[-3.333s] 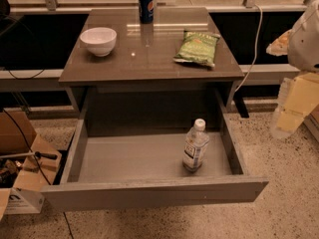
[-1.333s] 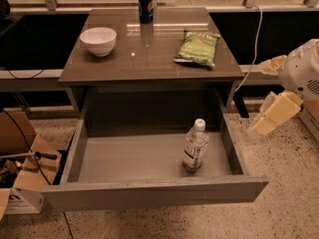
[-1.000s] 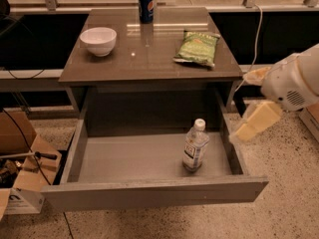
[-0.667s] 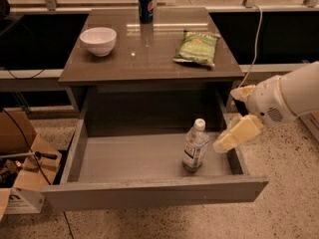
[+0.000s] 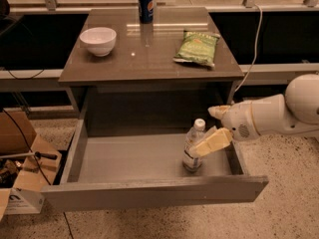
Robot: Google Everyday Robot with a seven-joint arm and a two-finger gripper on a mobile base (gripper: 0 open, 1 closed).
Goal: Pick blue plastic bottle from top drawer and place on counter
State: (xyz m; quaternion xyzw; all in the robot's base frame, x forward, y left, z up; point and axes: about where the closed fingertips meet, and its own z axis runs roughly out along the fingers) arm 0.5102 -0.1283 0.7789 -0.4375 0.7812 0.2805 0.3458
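The blue plastic bottle [image 5: 192, 153], clear with a white cap and a label, stands upright at the right side of the open top drawer [image 5: 134, 158]. My gripper [image 5: 209, 127] reaches in from the right on a white arm and is open. One cream finger [image 5: 212, 142] lies in front of the bottle's upper body, and the other finger [image 5: 217, 111] is just right of and above the cap. The jaws are not closed on the bottle. The counter [image 5: 149, 59] is the glossy brown top above the drawer.
On the counter stand a white bowl [image 5: 98, 40] at the left, a dark blue soda can [image 5: 145, 6] at the back and a green chip bag [image 5: 197, 47] at the right. Cardboard boxes [image 5: 22, 168] sit on the floor at the left. A cable [image 5: 251, 59] hangs at the right.
My gripper has moved left and down from beside the drawer's right wall to the bottle. The bottle has not moved.
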